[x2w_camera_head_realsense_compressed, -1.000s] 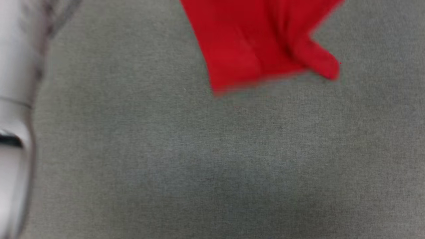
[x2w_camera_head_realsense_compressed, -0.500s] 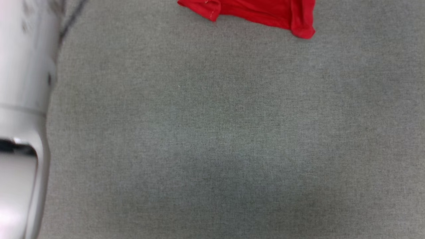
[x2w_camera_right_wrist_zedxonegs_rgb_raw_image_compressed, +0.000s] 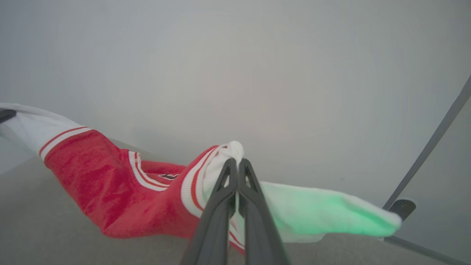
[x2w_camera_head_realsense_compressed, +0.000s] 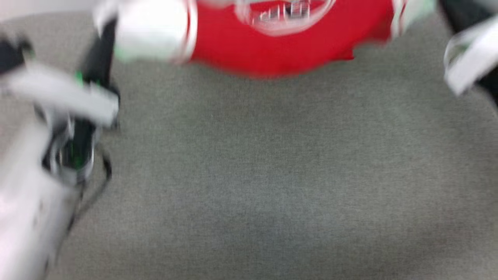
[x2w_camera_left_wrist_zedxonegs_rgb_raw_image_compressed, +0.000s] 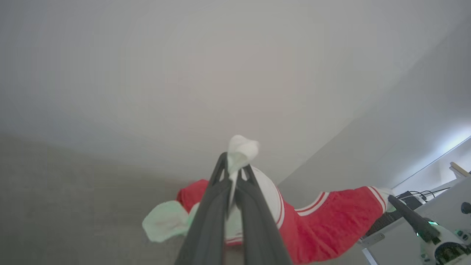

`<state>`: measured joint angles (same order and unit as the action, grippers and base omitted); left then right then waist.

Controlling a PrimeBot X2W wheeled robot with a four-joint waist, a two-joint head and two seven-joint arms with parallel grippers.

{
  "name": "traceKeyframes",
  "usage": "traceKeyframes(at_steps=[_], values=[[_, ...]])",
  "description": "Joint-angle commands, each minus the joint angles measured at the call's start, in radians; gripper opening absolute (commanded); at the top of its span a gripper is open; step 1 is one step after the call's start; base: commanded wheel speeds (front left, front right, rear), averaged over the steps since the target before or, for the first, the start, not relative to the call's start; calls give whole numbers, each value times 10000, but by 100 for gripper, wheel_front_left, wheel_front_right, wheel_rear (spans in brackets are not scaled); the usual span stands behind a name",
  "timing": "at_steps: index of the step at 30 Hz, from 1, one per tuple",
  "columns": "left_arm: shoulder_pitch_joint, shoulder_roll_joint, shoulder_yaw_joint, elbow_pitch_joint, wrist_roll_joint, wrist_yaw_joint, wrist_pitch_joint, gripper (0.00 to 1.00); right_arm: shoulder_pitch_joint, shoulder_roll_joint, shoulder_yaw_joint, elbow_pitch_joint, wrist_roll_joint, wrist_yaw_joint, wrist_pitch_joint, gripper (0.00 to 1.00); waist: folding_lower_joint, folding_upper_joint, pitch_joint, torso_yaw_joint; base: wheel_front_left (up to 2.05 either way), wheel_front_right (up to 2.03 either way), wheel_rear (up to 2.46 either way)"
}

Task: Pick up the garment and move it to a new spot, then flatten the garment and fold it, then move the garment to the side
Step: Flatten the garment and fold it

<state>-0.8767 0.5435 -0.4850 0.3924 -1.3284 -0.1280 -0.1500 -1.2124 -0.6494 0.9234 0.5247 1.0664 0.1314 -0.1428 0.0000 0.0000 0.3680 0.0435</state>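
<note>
Changed since half a second back: garment (x2w_camera_head_realsense_compressed: 272,54), then a bunched red strip at the top edge of the head view, now spread wide across that edge, with collar (x2w_camera_head_realsense_compressed: 286,15) and one white sleeve (x2w_camera_head_realsense_compressed: 151,31) showing. Head view badly smeared; how much of the shift is camera motion, cannot tell. Pale left arm (x2w_camera_head_realsense_compressed: 58,97), then a plain forearm at the left edge, now angled inward, dark fingers reaching up to the sleeve. Right arm (x2w_camera_head_realsense_compressed: 470,58) newly in at upper right.

At left gripper (x2w_camera_left_wrist_zedxonegs_rgb_raw_image_compressed: 234,167): jaws pressed together, white fabric pinched between the tips, a tuft poking out above them. Sleeve hanging below the fingers, tinged green. Red body running off to the right toward the far shoulder, striped trim along the seam, another dark finger at that far end.

At right gripper (x2w_camera_right_wrist_zedxonegs_rgb_raw_image_compressed: 237,163): jaws likewise closed tight, a bunch of white cloth and striped seam caught at the tips. Sleeve trailing off to the right in that view, green-tinged at its end. Red body stretching away left to the opposite shoulder.

Position of garment: strung by its shoulders between both grippers, over grey surface (x2w_camera_head_realsense_compressed: 272,175), pale wall (x2w_camera_left_wrist_zedxonegs_rgb_raw_image_compressed: 184,73) behind. Red middle sagging lowest; touching the surface or just clear of it, cannot tell. Dark scrap of lettering below the collar, unreadable.
</note>
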Motion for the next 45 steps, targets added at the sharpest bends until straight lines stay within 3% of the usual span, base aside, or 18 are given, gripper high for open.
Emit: traceKeyframes(at_steps=[1, 15, 25, 31, 35, 45], values=[[771, 244, 49, -489, -185, -38, -98, 0, 554, -348, 12, -526, 222, -15, 43, 0, 0, 0, -430, -156, 0, 0, 0], [7134, 2660, 592, -5039, -1350, 287, -682, 0, 5907, -2882, -758, -5359, 731, -15, 1737, 0, 0, 0, -1057, -279, 0, 0, 0], [10172, 4344, 1000, -7238, -2032, 858, -696, 0, 8725, -3658, -1943, -7755, 991, -14, 3665, 0, 0, 0, -1285, -358, 0, 0, 0], [11671, 5209, 1696, -8009, -2491, 756, -887, 0, 10302, -4143, -3257, -8756, 1148, -14, 4420, 0, 0, 0, -1294, -300, 0, 0, 0], [11847, 5311, 1600, -7893, -2272, 945, -801, 0, 10967, -3981, -4130, -8890, 505, -14, 4943, 0, 0, 0, -1242, -359, 0, 0, 0], [10171, 3979, 121, -6492, -1153, 1735, 141, 0, 11398, -2171, -4372, -8587, -1463, -14, 6847, 0, 0, 0, -971, -543, 0, 0, 0]])
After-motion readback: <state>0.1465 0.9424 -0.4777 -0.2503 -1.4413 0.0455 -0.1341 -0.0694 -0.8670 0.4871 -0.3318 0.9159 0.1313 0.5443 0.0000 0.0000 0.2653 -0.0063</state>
